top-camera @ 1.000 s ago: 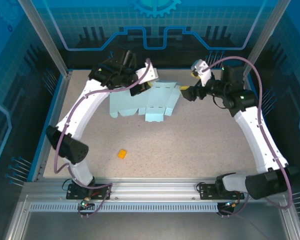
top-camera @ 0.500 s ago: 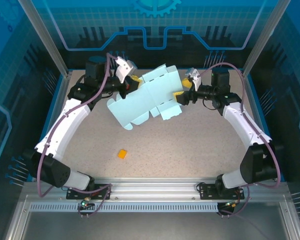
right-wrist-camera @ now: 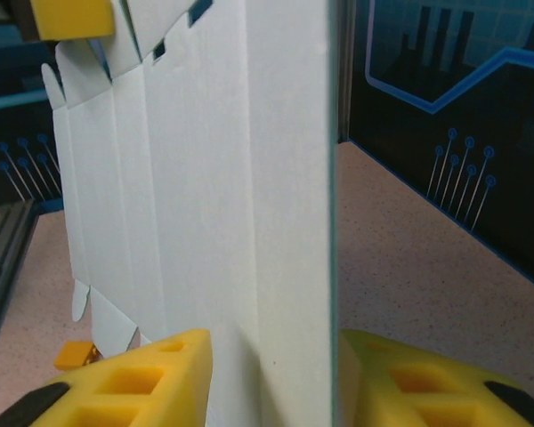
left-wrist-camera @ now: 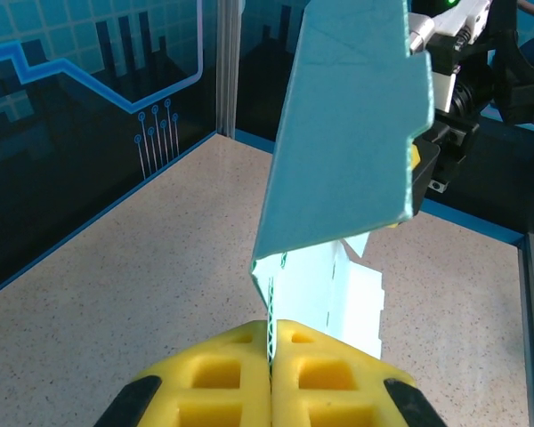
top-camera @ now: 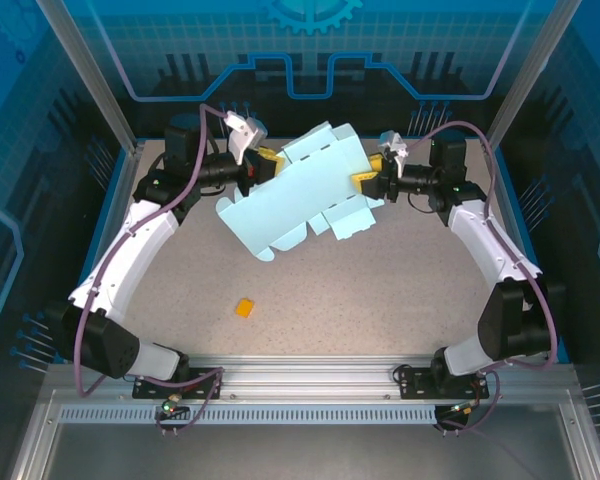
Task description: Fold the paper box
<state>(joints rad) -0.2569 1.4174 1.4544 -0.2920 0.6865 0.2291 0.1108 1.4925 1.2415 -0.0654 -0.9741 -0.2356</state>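
The paper box (top-camera: 300, 195) is a flat pale-blue die-cut sheet held tilted in the air above the back of the table. My left gripper (top-camera: 268, 162) is shut on its left edge; in the left wrist view the yellow pads (left-wrist-camera: 271, 334) pinch the thin card (left-wrist-camera: 347, 133), which rises above them. My right gripper (top-camera: 365, 182) is at the sheet's right edge. In the right wrist view its jaws (right-wrist-camera: 271, 356) stand apart with the white panel (right-wrist-camera: 205, 178) between them. The panel's edge lies close to the right pad, and a gap remains at the left pad.
A tiny orange block (top-camera: 244, 308) lies on the speckled tabletop toward the front left, also visible low in the right wrist view (right-wrist-camera: 74, 354). Blue walls and metal posts (top-camera: 100, 90) ring the table. An aluminium rail (top-camera: 300, 375) runs along the near edge.
The sheet has been lifted off the table and tilted up between the arms. The right gripper's jaws have narrowed around its right edge. The left gripper stays shut on it.
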